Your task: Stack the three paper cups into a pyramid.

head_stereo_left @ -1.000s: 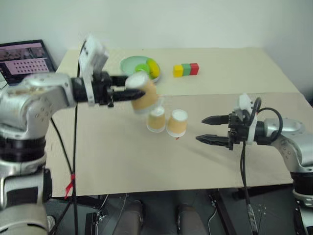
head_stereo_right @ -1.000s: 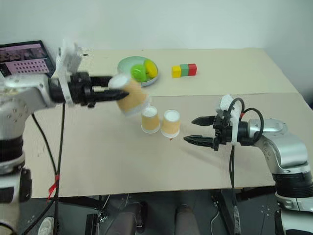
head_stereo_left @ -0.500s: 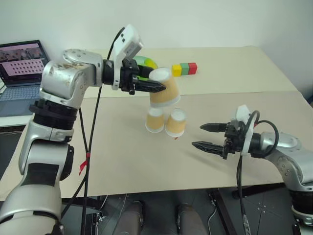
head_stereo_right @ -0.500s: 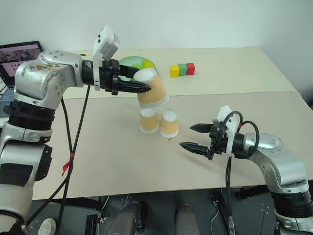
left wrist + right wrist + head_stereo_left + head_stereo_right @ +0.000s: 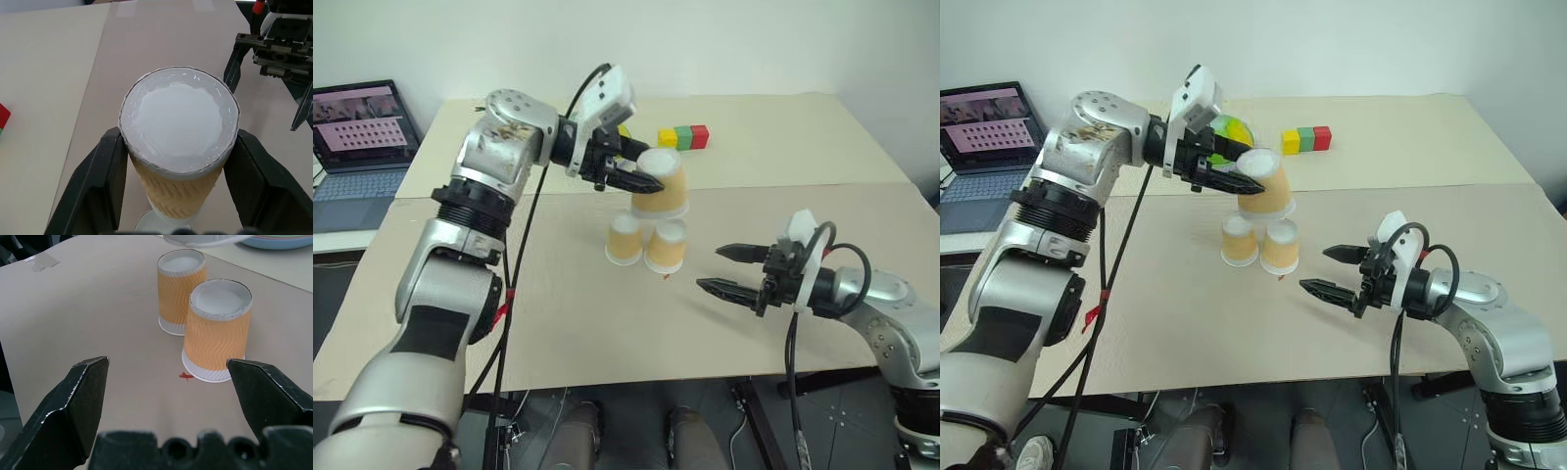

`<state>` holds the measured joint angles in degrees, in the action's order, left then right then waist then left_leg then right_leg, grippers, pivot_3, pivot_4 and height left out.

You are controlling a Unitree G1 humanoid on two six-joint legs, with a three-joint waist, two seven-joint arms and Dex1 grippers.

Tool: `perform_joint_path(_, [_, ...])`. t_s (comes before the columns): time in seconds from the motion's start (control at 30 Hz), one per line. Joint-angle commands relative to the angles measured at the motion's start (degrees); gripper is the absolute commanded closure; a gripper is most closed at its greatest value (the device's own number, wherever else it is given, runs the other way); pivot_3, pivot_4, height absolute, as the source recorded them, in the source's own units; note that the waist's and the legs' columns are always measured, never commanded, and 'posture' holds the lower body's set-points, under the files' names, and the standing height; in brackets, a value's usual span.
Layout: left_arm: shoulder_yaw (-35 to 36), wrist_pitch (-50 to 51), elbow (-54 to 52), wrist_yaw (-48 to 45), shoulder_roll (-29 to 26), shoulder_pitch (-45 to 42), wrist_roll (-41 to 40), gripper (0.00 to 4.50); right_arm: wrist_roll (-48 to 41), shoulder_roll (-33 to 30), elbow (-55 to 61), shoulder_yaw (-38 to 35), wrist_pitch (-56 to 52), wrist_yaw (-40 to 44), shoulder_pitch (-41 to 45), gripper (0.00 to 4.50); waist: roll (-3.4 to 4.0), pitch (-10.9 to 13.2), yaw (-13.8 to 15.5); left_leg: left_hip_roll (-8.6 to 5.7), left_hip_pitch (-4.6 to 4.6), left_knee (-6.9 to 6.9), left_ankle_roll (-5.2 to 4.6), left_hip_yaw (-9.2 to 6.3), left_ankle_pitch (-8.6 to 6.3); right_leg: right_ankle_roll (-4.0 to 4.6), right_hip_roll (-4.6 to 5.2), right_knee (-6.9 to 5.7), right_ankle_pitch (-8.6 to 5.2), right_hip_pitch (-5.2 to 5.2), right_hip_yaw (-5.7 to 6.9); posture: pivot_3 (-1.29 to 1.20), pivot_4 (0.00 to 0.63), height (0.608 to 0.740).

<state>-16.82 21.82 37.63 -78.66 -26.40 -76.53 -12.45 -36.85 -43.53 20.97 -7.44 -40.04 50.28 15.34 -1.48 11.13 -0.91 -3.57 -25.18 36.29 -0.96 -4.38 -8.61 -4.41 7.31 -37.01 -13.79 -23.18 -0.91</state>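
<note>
Two paper cups (image 5: 625,240) (image 5: 667,245) stand upside down, side by side and touching, near the middle of the tan table (image 5: 558,333). A third paper cup (image 5: 663,189) hangs just above them, base up and a little tilted, with my left gripper (image 5: 648,180) shut on its sides. In the left wrist view its white base (image 5: 179,120) faces the camera between the black fingers (image 5: 100,188). No pyramid stands: the held cup's rim (image 5: 205,239) is apart from the pair. My right gripper (image 5: 717,269) stays open to the right of the pair, with nothing between its fingers.
A pale green bowl with fruit (image 5: 1231,130) sits behind the left wrist, partly hidden. A yellow-green-red block row (image 5: 685,137) lies at the back. A laptop (image 5: 362,117) stands far left. A small red mark (image 5: 186,376) is on the table by the nearer cup.
My left arm has swung to the right and down with the cup, from left of the pair to over it, and the cup has turned more upright. The right gripper has stayed put.
</note>
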Motion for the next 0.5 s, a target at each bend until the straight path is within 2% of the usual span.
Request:
perform_joint_path(0.03, [0.8, -3.0, 2.1, -2.0, 0.2, -3.1, 1.8, 1.80, -1.1, 0.3, 2.6, -1.2, 0.4, -0.7, 0.1, 0.00, 0.00, 0.0, 0.0, 0.00, 0.00, 0.00, 0.00, 0.00, 0.00, 0.00, 0.00, 0.00, 0.00, 0.00, 0.00, 0.00, 0.150, 0.740])
perform_joint_path(0.23, [0.8, -8.4, 7.7, -3.0, 1.4, -4.2, 5.6, 1.80, -1.2, 0.9, 3.4, -0.8, 0.1, -1.6, -0.3, 0.00, 0.00, 0.0, 0.1, -0.02, -0.01, 0.03, -0.01, 0.00, -0.01, -0.02, 0.00, -0.01, 0.00, 0.01, 0.01, 0.00, 0.150, 0.740])
perform_joint_path(0.47, [1.6, -9.4, 9.5, -3.9, 2.7, -5.1, 6.7, 1.80, -1.1, 0.6, 3.2, -0.9, 0.3, -2.0, -0.1, 0.00, -0.01, 0.0, 0.0, -0.03, -0.03, 0.05, -0.02, -0.02, -0.01, -0.04, 0.00, -0.01, 0.01, 0.01, 0.01, 0.00, 0.150, 0.740])
perform_joint_path(0.5, [1.8, -9.3, 9.6, -3.9, 2.9, -5.1, 6.7, 1.48, -1.1, 0.6, 3.1, -1.0, 0.3, -2.1, -0.1, 0.00, 0.00, 0.0, 0.0, -0.03, -0.03, 0.05, -0.02, -0.02, -0.01, -0.04, 0.00, -0.01, 0.01, 0.01, 0.02, 0.00, 0.150, 0.740])
